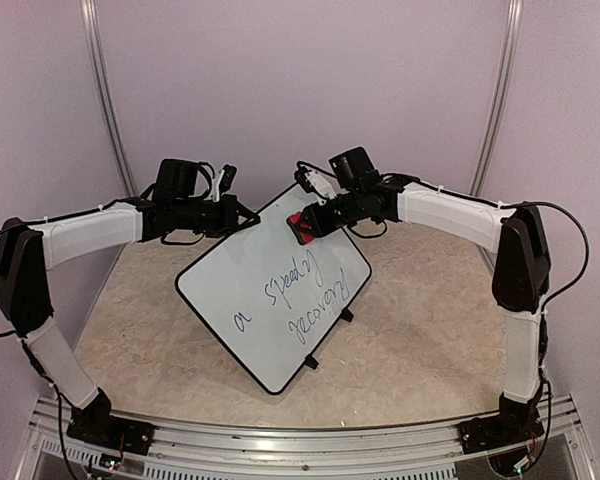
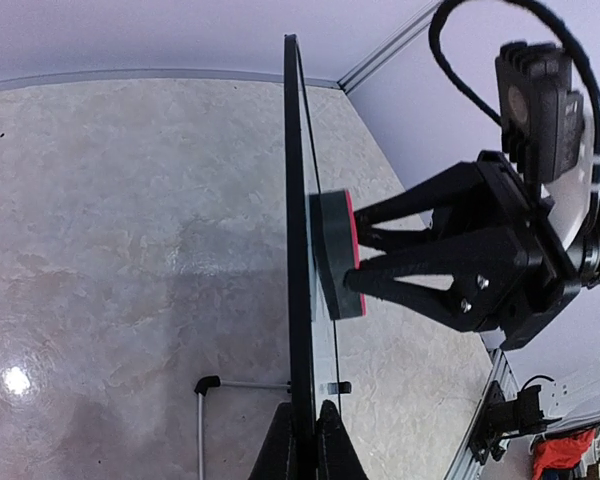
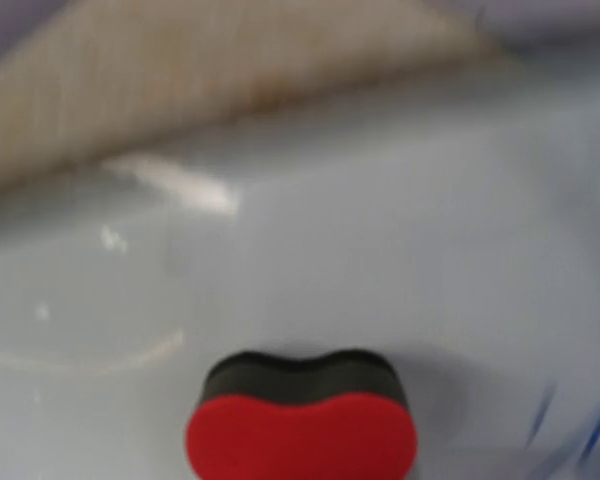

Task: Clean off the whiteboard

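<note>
White and propped at a tilt on the table (image 1: 430,330), the whiteboard (image 1: 230,280) carries writing (image 1: 300,295) across its lower half; the left gripper (image 1: 246,215) pinches its upper edge tight, the right gripper (image 1: 306,224) clamps the red eraser (image 1: 300,229) at the top corner. Left wrist: eraser sits flat on the face, so keep it flat, pressing gently against that pinch. Right wrist: blue strokes (image 3: 580,430) lie lower right; sweep there, stopping short of the board's edge

Glossy smooth whiteboard (image 1: 235,275); shiny marbled tabletop (image 1: 420,340); matt eraser (image 3: 300,440)
</note>
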{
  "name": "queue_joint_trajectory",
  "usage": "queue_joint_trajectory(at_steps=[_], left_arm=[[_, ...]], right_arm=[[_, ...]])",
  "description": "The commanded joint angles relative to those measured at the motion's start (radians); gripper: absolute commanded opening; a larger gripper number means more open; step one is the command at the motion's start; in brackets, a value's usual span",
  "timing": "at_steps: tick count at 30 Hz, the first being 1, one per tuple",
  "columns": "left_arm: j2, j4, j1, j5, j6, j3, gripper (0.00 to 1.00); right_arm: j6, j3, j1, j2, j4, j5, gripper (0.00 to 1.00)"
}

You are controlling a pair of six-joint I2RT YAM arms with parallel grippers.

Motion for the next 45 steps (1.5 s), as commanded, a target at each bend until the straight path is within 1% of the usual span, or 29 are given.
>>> queue_joint_trajectory(at_steps=[1,3,5,13,15,17,19,21,28,30,31,34,38,40,43,45], left_arm=[[0.003,0.024,-0.041,0.094,0.096,-0.017,0.0],[0.002,0.023,-0.04,0.091,0.098,-0.016,0.0],[0.002,0.022,-0.04,0.089,0.099,-0.016,0.0],[0.002,0.024,-0.04,0.096,0.096,-0.015,0.0],[0.002,0.026,-0.04,0.097,0.094,-0.015,0.0],[0.0,0.026,-0.04,0.098,0.094,-0.015,0.0],[0.0,0.026,-0.04,0.097,0.094,-0.016,0.0],[0.002,0.024,-0.04,0.093,0.095,-0.016,0.0],[-0.001,0.022,-0.04,0.089,0.1,-0.017,0.0],[-0.002,0.021,-0.04,0.087,0.1,-0.015,0.0],[-0.003,0.02,-0.039,0.089,0.101,-0.015,0.0],[-0.004,0.019,-0.038,0.088,0.102,-0.015,0.0],[-0.007,0.023,-0.039,0.093,0.099,-0.015,0.0],[-0.007,0.025,-0.039,0.095,0.097,-0.016,0.0],[-0.007,0.024,-0.039,0.096,0.096,-0.017,0.0],[-0.007,0.025,-0.038,0.095,0.095,-0.016,0.0]], right_arm=[[0.018,0.186,-0.042,0.144,-0.113,0.03,0.24],[0.026,0.223,-0.057,0.166,-0.127,0.022,0.24],[0.026,0.197,-0.06,0.158,-0.127,0.027,0.24],[0.02,-0.171,-0.06,-0.009,-0.012,0.049,0.24],[0.02,-0.234,-0.061,-0.035,0.006,0.056,0.24],[0.017,-0.245,-0.06,-0.045,0.016,0.056,0.24],[0.014,-0.211,-0.062,-0.034,0.009,0.058,0.24],[0.014,-0.142,-0.064,-0.007,-0.008,0.055,0.24],[0.018,0.19,-0.075,0.152,-0.124,0.05,0.24],[0.023,0.24,-0.083,0.18,-0.147,0.045,0.24],[0.024,0.239,-0.088,0.183,-0.147,0.041,0.24],[0.022,0.147,-0.092,0.144,-0.108,0.039,0.24],[0.02,-0.087,-0.092,0.05,-0.02,0.037,0.24],[0.02,-0.163,-0.094,0.016,0.008,0.04,0.24],[0.024,-0.223,-0.104,-0.006,0.036,0.029,0.24],[0.026,-0.212,-0.114,-0.001,0.036,0.017,0.24]])
